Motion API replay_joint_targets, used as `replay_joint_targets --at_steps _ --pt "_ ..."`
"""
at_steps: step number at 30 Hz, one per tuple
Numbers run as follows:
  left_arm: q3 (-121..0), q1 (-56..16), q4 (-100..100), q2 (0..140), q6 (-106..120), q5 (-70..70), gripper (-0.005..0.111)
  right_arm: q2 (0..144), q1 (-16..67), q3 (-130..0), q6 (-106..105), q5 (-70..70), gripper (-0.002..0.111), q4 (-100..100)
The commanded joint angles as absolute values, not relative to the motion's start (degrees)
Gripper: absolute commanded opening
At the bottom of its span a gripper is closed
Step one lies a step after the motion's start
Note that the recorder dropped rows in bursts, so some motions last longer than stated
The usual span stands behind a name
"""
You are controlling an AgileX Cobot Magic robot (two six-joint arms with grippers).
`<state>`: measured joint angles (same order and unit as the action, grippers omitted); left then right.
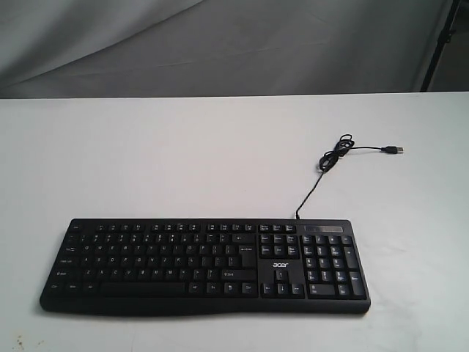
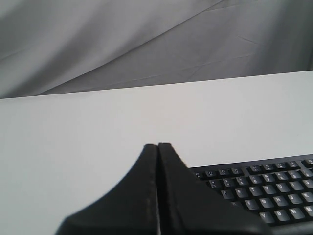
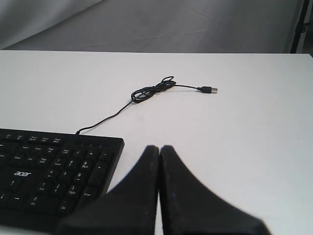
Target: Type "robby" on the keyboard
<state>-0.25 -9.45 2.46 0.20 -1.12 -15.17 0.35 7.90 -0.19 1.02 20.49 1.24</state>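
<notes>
A wide black keyboard with white legends and an "acer" logo lies flat near the front edge of the white table. Neither gripper shows in the exterior view. In the left wrist view my left gripper is shut, its black fingers pressed together with nothing between them, held above and beside the keyboard at its letter-key end. In the right wrist view my right gripper is also shut and empty, hovering just off the number-pad end of the keyboard.
The thin black USB cable runs from the keyboard's back edge, coils loosely and ends in a plug on the table's right; the cable shows too in the right wrist view. Grey cloth hangs behind the table.
</notes>
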Motion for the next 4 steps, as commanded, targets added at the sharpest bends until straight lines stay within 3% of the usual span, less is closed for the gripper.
replay_joint_targets --at_steps 1,4 --pt "0.0 -9.8 2.7 0.0 -1.3 -14.9 0.0 0.0 7.4 0.0 0.9 20.2 0.0 0.6" --pt "0.0 -9.8 2.7 0.0 -1.3 -14.9 0.0 0.0 7.4 0.0 0.9 20.2 0.0 0.6"
